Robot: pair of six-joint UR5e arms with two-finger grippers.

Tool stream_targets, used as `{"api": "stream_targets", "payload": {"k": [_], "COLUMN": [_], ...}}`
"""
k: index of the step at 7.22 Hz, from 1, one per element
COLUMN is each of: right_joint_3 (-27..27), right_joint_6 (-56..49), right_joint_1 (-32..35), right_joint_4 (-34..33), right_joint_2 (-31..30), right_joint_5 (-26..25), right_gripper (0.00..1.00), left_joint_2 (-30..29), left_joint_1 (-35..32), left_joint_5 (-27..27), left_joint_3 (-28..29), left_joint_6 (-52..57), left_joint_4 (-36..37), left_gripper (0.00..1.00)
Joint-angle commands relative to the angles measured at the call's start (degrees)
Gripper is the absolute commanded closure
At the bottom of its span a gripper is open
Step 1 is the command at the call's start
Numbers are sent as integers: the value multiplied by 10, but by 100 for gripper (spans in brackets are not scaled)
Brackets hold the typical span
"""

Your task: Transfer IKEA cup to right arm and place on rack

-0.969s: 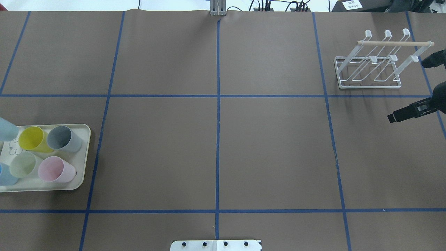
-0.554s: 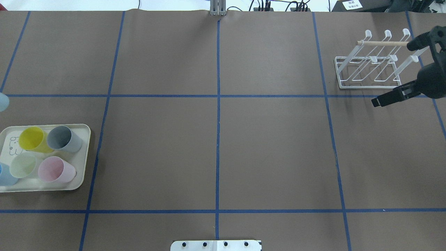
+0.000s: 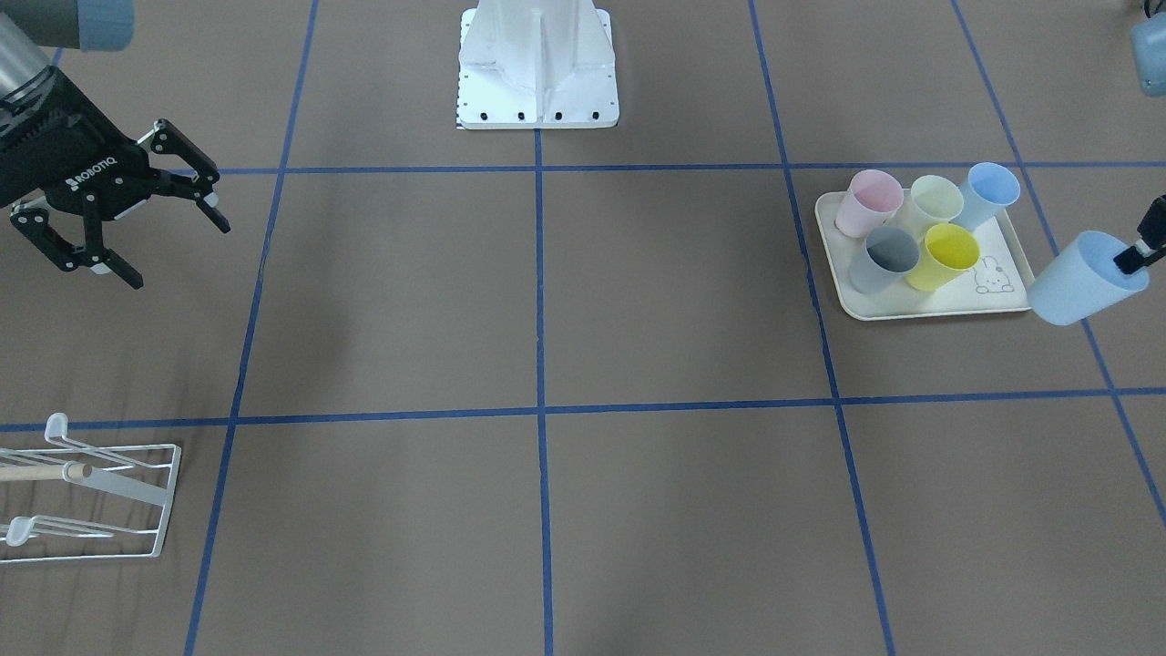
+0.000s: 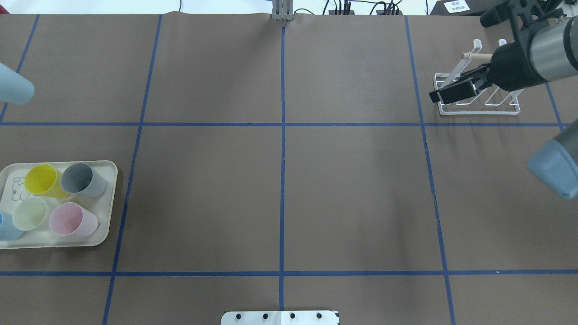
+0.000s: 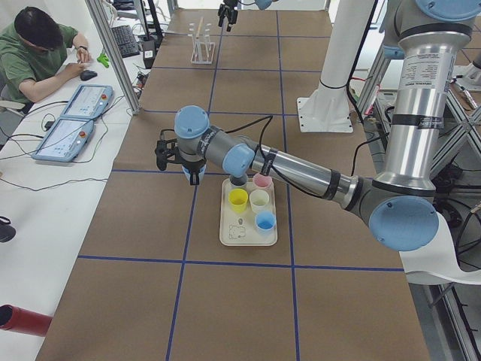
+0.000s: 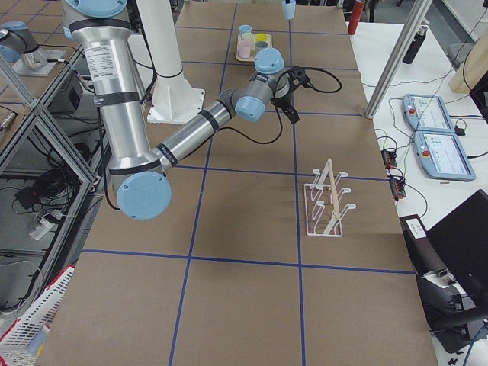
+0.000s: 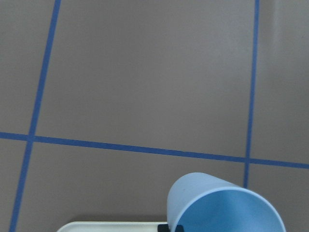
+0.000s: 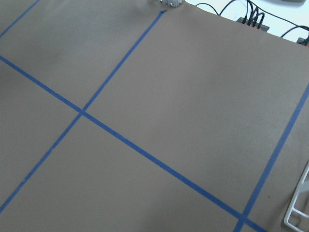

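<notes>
The IKEA cup (image 3: 1079, 281), light blue, hangs tilted in the air just off the tray's corner, with my left gripper (image 3: 1132, 261) shut on its rim. The left wrist view shows the cup's open mouth (image 7: 227, 209), and in the overhead view the cup (image 4: 13, 90) is at the far left edge. My right gripper (image 3: 178, 251) is open and empty, hovering above the table between the robot's base and the rack. In the overhead view the right arm (image 4: 542, 49) hides part of the white wire rack (image 4: 478, 109), which has nothing on it. The rack (image 3: 100, 492) also shows in the front-facing view.
A cream tray (image 3: 911, 312) holds several cups: pink, pale green, blue, grey and yellow. The white robot base (image 3: 537, 73) stands at the table's near-robot edge. A person (image 5: 37, 53) sits at a side desk beyond the table.
My left gripper has carried the light blue cup up off the tray and toward the table's far side. The right arm has swung inward and now covers part of the rack in the overhead view.
</notes>
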Motion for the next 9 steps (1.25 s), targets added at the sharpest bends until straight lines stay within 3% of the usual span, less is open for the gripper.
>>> {"api": "stream_targets", "payload": {"k": [1,3,4,6,7,9], "right_joint_3": [-44,-89,-95,-114,-115,-162], "right_joint_6": [1,-35,-63,-59,-62,-64], "right_joint_1": [-45,-110,-140,-166,-186,-225], "right_joint_4": [5,7,9,12,36,200], "right_joint_2": [95,178,198,251,260,257], "right_joint_5": [-84,-185,-213,-223,-268,-315], "right_gripper": [0,0,0,1,1,1], "left_joint_2": [-33,-89,-114,-174,-189,-203], "left_joint_1": [0,4,13,54,74,84], "left_joint_5": [-87,-102,-108,-123,-124,-160], "left_joint_3": [-14,-28,-32,-33,-33,-27], "left_joint_6": [-114,-227,-272,-399,-444,-526], "left_joint_4": [0,-4,-3,-5,-11,-19], "left_gripper": [100,100,100,100,100,100]}}
